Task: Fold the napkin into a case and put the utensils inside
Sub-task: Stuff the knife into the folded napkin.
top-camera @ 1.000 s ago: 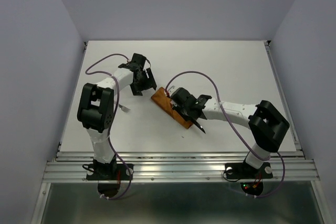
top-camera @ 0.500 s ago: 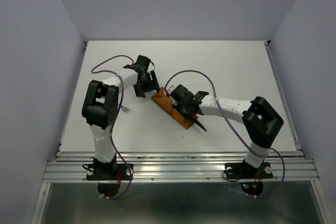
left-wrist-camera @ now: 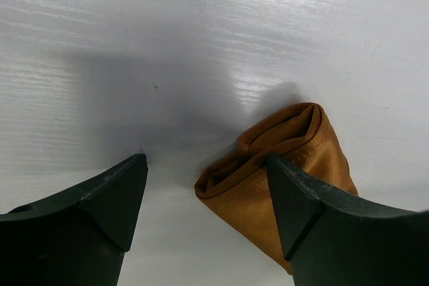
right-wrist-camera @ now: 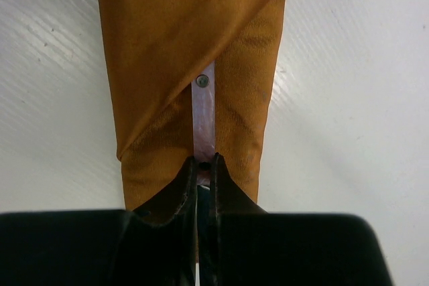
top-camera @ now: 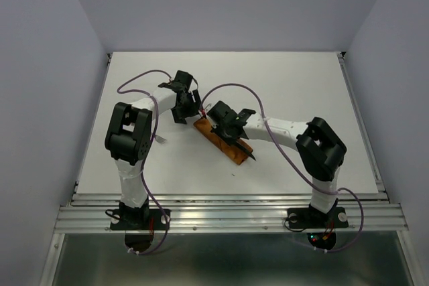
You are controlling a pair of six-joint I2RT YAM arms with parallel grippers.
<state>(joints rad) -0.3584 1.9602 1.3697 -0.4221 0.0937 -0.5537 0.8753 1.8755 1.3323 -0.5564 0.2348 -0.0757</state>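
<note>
The rust-orange case (top-camera: 236, 152) lies slantwise at mid-table. My right gripper (top-camera: 228, 132) sits over it, shut on a slender silver utensil (right-wrist-camera: 204, 115) with a rivet. The utensil's riveted end runs into the slit between the case's (right-wrist-camera: 167, 45) folded flaps, right in front of my right gripper (right-wrist-camera: 203, 163). The utensil's dark pointed end (top-camera: 253, 156) sticks out at the case's near end. My left gripper (top-camera: 190, 106) is open at the case's far end. In the left wrist view its jaws (left-wrist-camera: 204, 165) stand either side of the case's open corner (left-wrist-camera: 295, 159) without touching it.
A small silver utensil (top-camera: 159, 140) lies on the white table (top-camera: 301, 85) beside my left arm. Purple cables loop over both arms. Walls close the table on three sides.
My right gripper has moved up-left along the case, and the utensil's dark end has moved with it. My left gripper has shifted right, toward the case's far end.
</note>
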